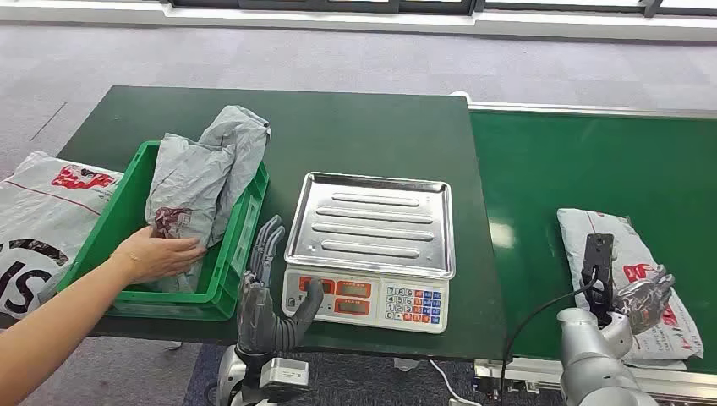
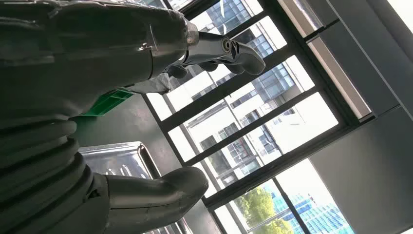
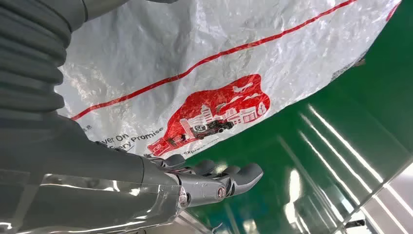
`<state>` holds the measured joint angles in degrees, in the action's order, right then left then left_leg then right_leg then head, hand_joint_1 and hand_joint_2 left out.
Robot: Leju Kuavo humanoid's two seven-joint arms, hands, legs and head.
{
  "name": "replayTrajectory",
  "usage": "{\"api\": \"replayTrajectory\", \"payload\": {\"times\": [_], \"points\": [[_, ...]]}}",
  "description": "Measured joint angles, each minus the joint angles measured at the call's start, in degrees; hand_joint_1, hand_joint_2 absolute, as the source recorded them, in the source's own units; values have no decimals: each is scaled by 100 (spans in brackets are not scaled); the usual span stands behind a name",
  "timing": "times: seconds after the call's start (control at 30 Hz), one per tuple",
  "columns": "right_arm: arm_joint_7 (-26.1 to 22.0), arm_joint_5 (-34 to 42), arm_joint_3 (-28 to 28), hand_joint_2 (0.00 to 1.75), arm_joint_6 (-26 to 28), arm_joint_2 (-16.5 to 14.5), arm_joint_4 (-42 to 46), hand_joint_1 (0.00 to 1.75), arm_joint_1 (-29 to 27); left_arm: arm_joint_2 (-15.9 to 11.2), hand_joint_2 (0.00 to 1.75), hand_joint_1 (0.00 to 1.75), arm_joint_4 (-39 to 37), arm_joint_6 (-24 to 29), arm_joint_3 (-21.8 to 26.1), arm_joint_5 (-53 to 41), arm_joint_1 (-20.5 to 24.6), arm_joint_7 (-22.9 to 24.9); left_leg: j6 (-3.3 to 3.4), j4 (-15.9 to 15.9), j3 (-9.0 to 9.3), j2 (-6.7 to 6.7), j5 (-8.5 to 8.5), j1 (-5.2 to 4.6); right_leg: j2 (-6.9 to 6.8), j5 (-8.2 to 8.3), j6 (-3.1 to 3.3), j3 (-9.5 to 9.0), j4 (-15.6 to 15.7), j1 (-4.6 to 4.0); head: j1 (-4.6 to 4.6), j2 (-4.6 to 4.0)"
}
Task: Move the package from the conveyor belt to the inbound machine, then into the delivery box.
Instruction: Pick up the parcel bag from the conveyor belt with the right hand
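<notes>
Right hand (image 1: 644, 298) hovers spread-fingered and empty over the package (image 1: 630, 279) on the conveyor belt (image 1: 583, 161), left hand (image 1: 266, 292) open beside the scale (image 1: 372, 245) — pickup step, next comes closing on the bag.

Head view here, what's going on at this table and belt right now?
The robot's right hand is down at the grey package on the green conveyor belt; whether it grips it yet is unclear. Its left hand is open and empty in front of the scale, whose tray holds nothing. A person's hand rests on grey packages already in the green crate.
</notes>
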<state>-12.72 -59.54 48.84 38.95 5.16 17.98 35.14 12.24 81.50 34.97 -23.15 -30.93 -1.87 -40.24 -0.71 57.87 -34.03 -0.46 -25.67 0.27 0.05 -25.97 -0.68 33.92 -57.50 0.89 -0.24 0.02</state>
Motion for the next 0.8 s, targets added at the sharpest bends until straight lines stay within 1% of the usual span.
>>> {"api": "replayTrajectory", "payload": {"times": [0.57, 0.63, 0.73, 0.8], "points": [[84, -92, -56, 175, 10, 0, -48, 0, -23, 7, 175, 0, 7, -2, 2, -21, -1, 0, 0, 0, 0, 0, 0, 0, 0, 0, 0, 0, 0, 0, 0, 0], [257, -234, -82, 175, 0, -1, -56, 0, -29, 8, 175, 0, 8, -8, 2, -34, -1, 0, 0, 0, 0, 0, 0, 0, 0, 0, 0, 0, 0, 0, 1, -1], [722, -648, -216, 175, -117, -19, -67, 0, -84, 23, 175, 0, 16, -36, 24, -84, -6, 0, 0, 0, 0, 0, 0, 0, 0, 0, 0, 0, 0, 0, 2, 0], [923, -846, -319, 175, -213, -52, -73, 0, -155, 38, 175, 0, 24, -60, 58, -110, -13, 0, 0, 0, 0, -1, 0, 0, -1, 0, 0, 0, 0, 0, 1, 0]]}}
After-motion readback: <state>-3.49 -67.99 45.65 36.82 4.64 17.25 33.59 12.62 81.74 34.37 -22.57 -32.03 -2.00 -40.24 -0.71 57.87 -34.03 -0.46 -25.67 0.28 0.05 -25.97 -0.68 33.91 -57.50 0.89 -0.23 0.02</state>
